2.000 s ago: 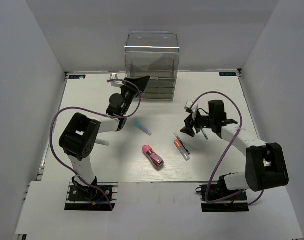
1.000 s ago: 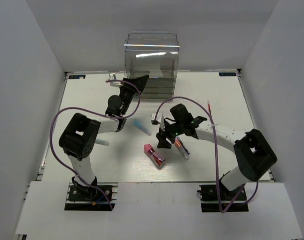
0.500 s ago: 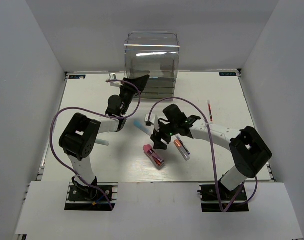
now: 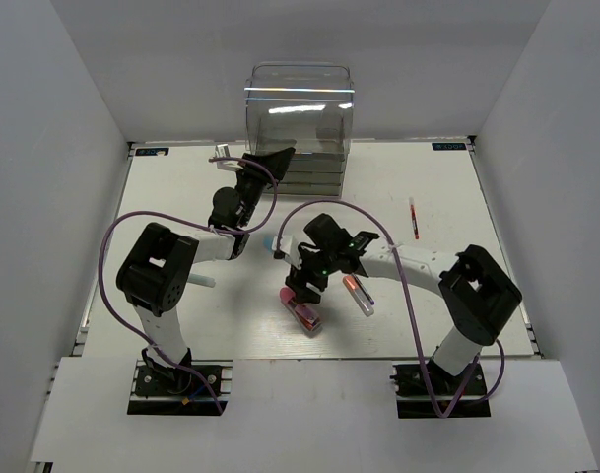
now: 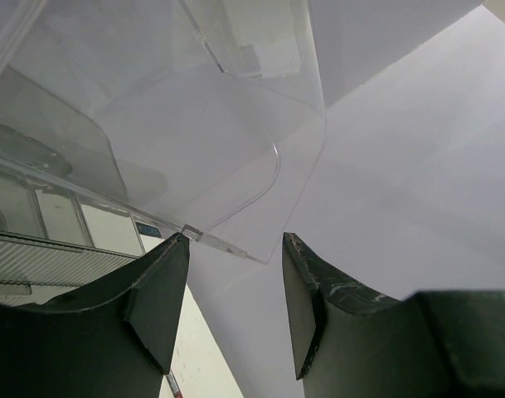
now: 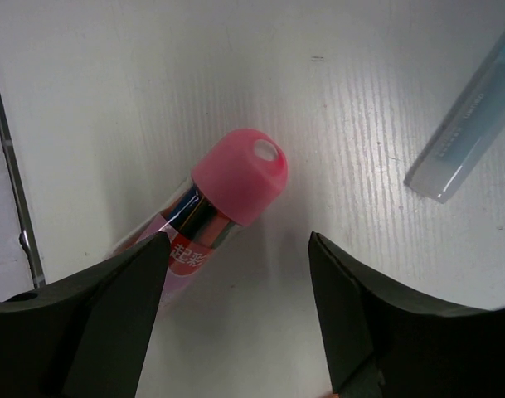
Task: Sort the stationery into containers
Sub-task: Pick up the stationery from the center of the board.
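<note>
Containers: one tall clear box (image 4: 300,123) at upper centre of the overhead view, with drawers stacked in its lower part.
Stationery count: six loose pieces on the table (image 4: 437,296), none in the box as far as can be seen.
Pink tube: one stubby pink-red tube (image 4: 303,309), lower centre, lying flat and slanted.
Marker: one blue-capped marker (image 4: 273,245), centre-left, partly hidden behind the right arm.
Bar: one mint-green bar (image 4: 203,282), left of centre, beside the left arm's elbow.
Pens: one orange-tipped clear pen (image 4: 357,293) with a thin dark pen (image 4: 366,292) close against it, right of the tube. One thin red pen (image 4: 414,217) lies alone at the right.
Right gripper: the right gripper (image 4: 301,286) hangs directly over the tube. In the wrist view its fingers (image 6: 111,315) are spread wide, with the tube's pink cap end (image 6: 235,178) in the gap, and neither pad presses on it.
Left gripper: the left gripper (image 4: 280,158) sits at the box's lower left corner. Its fingers (image 5: 157,298) are apart with nothing between them, and the box's clear wall (image 5: 152,124) shows just beyond the tips. Contact cannot be told.
Obstructions: the right arm lies across the marker. Purple cables (image 4: 110,251) loop above both arms.
</note>
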`<act>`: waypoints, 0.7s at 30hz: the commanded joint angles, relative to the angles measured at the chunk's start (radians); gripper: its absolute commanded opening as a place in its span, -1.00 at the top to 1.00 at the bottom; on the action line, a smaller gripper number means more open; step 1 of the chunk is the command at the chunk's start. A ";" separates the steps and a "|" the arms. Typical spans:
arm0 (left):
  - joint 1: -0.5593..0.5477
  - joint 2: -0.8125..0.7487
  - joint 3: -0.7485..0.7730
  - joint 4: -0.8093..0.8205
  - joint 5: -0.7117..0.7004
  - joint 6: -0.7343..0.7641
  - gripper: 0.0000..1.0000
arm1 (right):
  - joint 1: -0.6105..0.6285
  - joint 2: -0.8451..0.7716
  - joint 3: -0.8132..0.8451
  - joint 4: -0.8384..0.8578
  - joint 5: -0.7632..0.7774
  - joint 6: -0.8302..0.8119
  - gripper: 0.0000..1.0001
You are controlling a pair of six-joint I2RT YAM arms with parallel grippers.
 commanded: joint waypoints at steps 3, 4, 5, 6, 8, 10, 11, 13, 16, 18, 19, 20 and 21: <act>0.007 -0.025 0.051 0.073 0.002 0.009 -0.18 | 0.035 0.021 0.022 0.032 0.031 0.041 -0.50; 0.007 -0.025 0.051 0.073 0.002 0.009 -0.18 | 0.039 0.024 0.019 0.034 0.034 0.042 -0.50; 0.007 -0.025 0.061 0.073 0.002 0.009 -0.18 | 0.045 0.028 0.016 0.037 0.034 0.047 -0.50; 0.007 -0.025 0.061 0.063 0.002 0.009 -0.18 | 0.048 0.032 0.017 0.043 0.043 0.053 -0.50; 0.007 -0.025 0.061 0.063 0.002 0.009 -0.18 | 0.059 0.051 0.017 0.052 0.061 0.068 -0.50; 0.007 -0.025 0.061 0.063 0.002 0.009 -0.18 | 0.067 0.077 0.026 0.051 0.077 0.087 -0.50; 0.007 -0.025 0.061 0.063 0.002 0.009 -0.18 | 0.071 0.093 0.032 0.042 0.085 0.094 -0.50; 0.007 -0.016 0.061 0.063 0.002 0.009 -0.18 | 0.079 0.119 0.049 0.036 0.088 0.113 -0.52; 0.016 -0.016 0.061 0.063 0.011 0.009 -0.20 | 0.088 0.142 0.056 0.042 0.101 0.120 -0.52; 0.016 -0.016 0.061 0.063 0.011 0.009 -0.20 | 0.091 0.154 0.053 0.042 0.121 0.130 -0.52; 0.016 -0.016 0.061 0.063 0.011 0.009 -0.20 | 0.096 0.160 0.057 0.040 0.132 0.136 -0.50; 0.016 -0.007 0.061 0.063 0.011 0.009 -0.20 | 0.095 0.166 0.056 0.037 0.137 0.136 -0.50; 0.016 -0.007 0.061 0.063 0.011 0.009 -0.20 | 0.092 0.173 0.057 0.036 0.149 0.134 -0.40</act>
